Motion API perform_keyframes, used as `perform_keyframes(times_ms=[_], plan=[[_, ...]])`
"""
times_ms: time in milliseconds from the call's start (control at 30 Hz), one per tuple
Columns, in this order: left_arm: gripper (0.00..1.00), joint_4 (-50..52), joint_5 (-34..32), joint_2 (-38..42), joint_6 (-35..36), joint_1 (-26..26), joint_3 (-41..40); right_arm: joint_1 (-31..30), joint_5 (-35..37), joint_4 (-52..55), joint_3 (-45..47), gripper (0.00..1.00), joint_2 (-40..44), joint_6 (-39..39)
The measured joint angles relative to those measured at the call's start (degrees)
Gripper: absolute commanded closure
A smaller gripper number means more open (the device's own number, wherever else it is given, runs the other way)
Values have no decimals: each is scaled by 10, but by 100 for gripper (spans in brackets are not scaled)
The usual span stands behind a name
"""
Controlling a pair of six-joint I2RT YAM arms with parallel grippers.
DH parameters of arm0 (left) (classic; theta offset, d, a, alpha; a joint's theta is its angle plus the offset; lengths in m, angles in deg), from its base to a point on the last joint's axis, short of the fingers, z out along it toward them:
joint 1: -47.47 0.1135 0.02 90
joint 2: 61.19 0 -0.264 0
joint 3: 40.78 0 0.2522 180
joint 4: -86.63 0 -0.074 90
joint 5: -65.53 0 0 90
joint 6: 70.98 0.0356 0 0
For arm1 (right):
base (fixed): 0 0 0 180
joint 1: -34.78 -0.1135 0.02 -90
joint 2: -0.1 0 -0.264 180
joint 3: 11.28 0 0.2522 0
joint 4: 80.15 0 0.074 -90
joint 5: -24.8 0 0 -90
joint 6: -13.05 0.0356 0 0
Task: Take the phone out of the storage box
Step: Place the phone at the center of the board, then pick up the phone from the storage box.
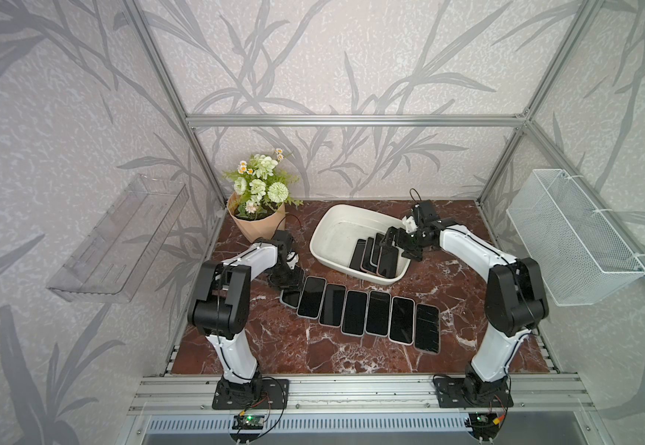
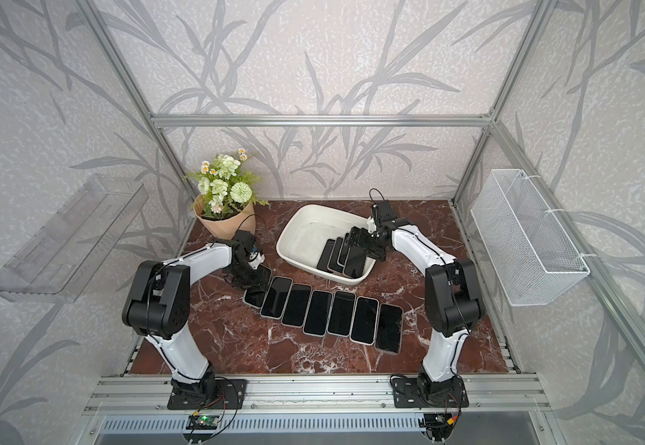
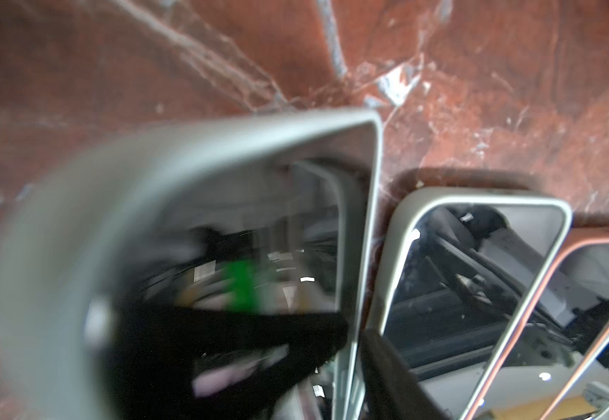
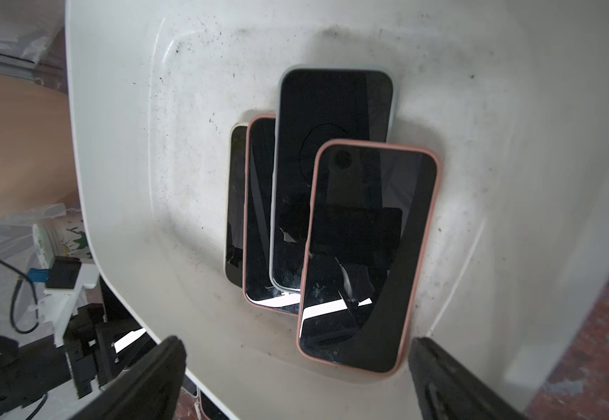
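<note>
**Item: phone, pink case**. Lies screen up inside the storage box, topmost of four fanned, overlapping phones crowded toward the box's near right corner. Its lower end rests against the box wall. Under it are a grey-cased phone, a second pink-cased phone and a pale-cased phone.

**Handling (judged):** Rigid flat slab of moderate weight. The glass face is slick, likely fragile and already scuffed. The rubbery case rim should give better purchase than the screen. Best taken across the two long edges near the lower end. Lifting it straight should leave the phones beneath in place. Clearance beside the box wall looks tight.

**Right end effector**. Fingers spread wide and holding nothing. It hangs over the near right end of the box. In the right wrist view the two fingers stand either side of the pink phone's lower end, apart from its edges.

**Left end effector**. Sits low at the left end of the row of phones. The left wrist view shows one long edge of a blurred, greenish-grey-cased phone between its fingers. Whether they pinch it cannot be told.

**Worktop**. Red marble pattern. It carries seven phones screen up in a slanting row in front of the box, each touching or slightly overlapping the next.
</note>
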Motion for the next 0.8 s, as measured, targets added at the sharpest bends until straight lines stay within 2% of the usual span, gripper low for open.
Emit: perform_keyframes(times_ms=[33,67,100,200,367,500,600,700,800], plan=[[25,6,-6,2,0,1,0,-5,7,9,-15,0,-10,-5],[17,11,-11,3,-1,2,0,-9,13,13,-22,1,-16,-8],[1,17,-18,6,-1,3,0,-13,17,19,-27,1,-20,-9],[0,33,-35,27,-7,5,0,-24,24,32,-27,0,-22,-12],[0,47,-49,117,-26,5,16,-26,32,46,-35,1,-27,-20],[0,17,-17,202,-68,0,26,-26,35,50,-48,0,-40,-26],[0,-38,22,242,-116,-27,26,-24,35,53,-48,0,-41,-26],[0,-99,72,228,-158,-72,42,-19,34,50,-40,0,-37,-25],[2,-140,123,145,-178,-112,102,-8,32,43,-11,0,-23,-23]])
